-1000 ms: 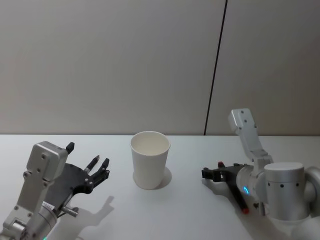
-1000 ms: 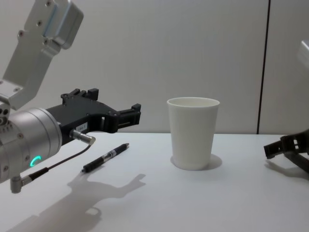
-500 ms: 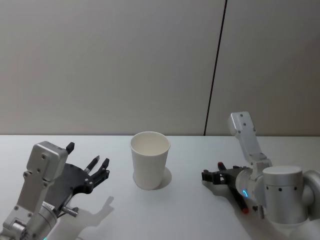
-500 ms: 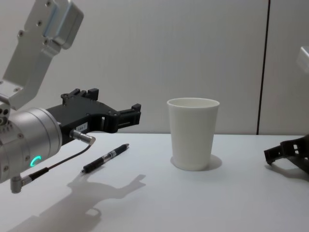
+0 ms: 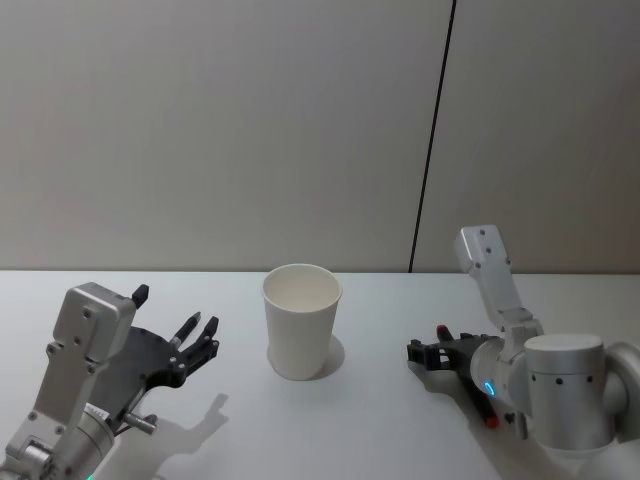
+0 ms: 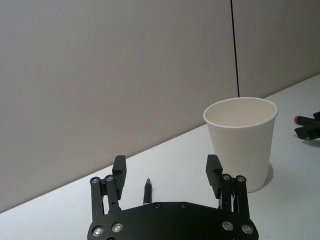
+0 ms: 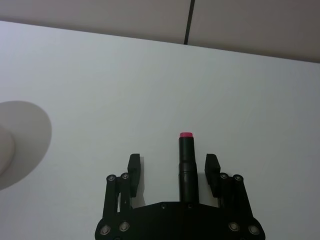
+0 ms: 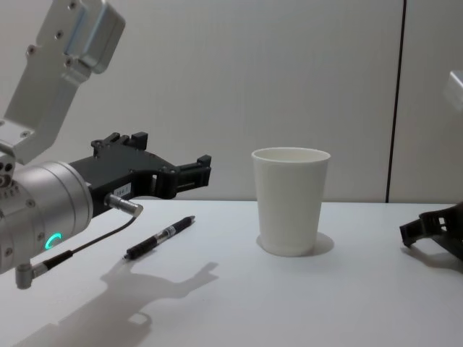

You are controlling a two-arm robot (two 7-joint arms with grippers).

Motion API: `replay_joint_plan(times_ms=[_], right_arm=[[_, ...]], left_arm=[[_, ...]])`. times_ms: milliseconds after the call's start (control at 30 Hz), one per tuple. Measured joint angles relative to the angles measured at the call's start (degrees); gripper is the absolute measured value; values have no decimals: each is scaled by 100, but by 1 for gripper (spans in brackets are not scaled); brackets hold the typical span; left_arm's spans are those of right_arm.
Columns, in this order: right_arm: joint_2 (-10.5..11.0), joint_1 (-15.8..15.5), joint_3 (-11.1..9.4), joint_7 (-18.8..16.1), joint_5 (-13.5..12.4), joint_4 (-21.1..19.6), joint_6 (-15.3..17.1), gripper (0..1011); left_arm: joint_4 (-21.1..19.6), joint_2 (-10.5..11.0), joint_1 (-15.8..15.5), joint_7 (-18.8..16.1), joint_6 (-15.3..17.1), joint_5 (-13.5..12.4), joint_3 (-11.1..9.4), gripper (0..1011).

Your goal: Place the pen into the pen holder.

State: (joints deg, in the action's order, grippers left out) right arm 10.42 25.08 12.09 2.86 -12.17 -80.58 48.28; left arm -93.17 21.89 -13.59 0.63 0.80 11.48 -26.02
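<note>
The left gripper (image 8: pixel 189 172) hangs spread wide and empty over the left side of the table (image 8: pixel 289 303), its shadow falling on the surface below. Straight under it lies a black pen (image 8: pixel 159 237), flat on the table. In the left wrist view the pen's tip (image 6: pixel 147 192) shows in the gap between the two fingers, touched by neither.

On the other side, the right gripper (image 5: pixel 430 351) sits low near the table, also spread and gripping nothing. A red-tipped pen (image 7: pixel 186 160) lies between its fingers, clear of both.

Between the two arms the cup (image 5: pixel 302 320) stands upright, well apart from either pen, and what I can see of its inside from here looks bare.

To my eye this is the moment before any grasp, so the job has hardly begun. The right gripper looks the likelier one to pick up. It would need to close on the barrel of the red-tipped pen and lift. Then it must turn the pen upright and carry it over the cup's rim without knocking the light cup.

By count there are two pens, one cup and two grippers.
</note>
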Motion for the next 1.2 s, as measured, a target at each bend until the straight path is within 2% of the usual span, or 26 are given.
replay_joint_plan(times_ms=[1200], right_arm=[[-1, -9, -1, 1, 14, 21, -3, 575]], left_arm=[[0, 0, 0, 0, 0, 0, 0, 1003]])
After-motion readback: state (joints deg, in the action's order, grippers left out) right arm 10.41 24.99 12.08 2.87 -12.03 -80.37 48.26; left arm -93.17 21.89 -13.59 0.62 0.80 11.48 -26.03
